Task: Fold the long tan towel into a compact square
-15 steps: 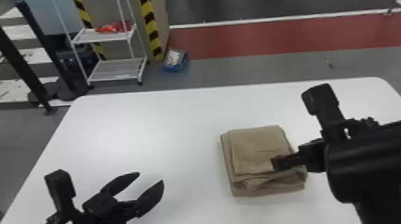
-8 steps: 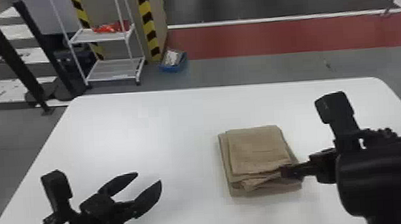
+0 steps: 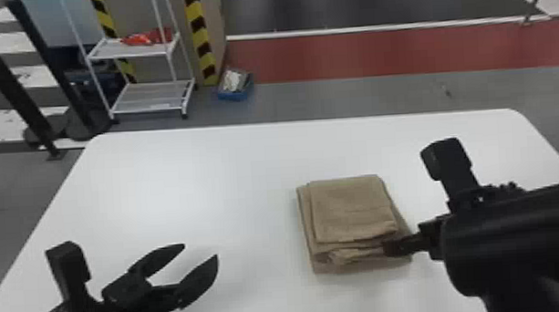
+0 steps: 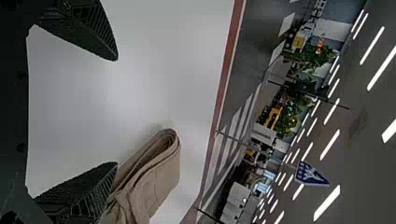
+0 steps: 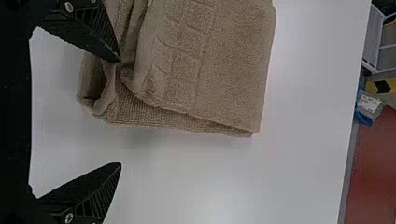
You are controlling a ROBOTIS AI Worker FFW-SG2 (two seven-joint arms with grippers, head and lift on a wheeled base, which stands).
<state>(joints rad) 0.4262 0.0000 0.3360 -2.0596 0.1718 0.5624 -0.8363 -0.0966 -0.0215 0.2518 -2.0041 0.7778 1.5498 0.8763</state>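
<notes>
Towel [image 3: 350,209], folded into a layered, roughly square stack, on the right half of the white tabletop [image 3: 193,180]; its near right corner is partly hidden by the right hand [image 3: 390,248]. That hand's fingers are spread; whether one touches the cloth cannot be told. The left hand [image 3: 200,251], also spread, is well apart. Beyond: a blue box [image 3: 234,95], contents hard to make out.

No words, labels, brands or numbers can be read; a blue sign [image 4: 309,175] in the room bears white markings, their meaning unclear.
</notes>
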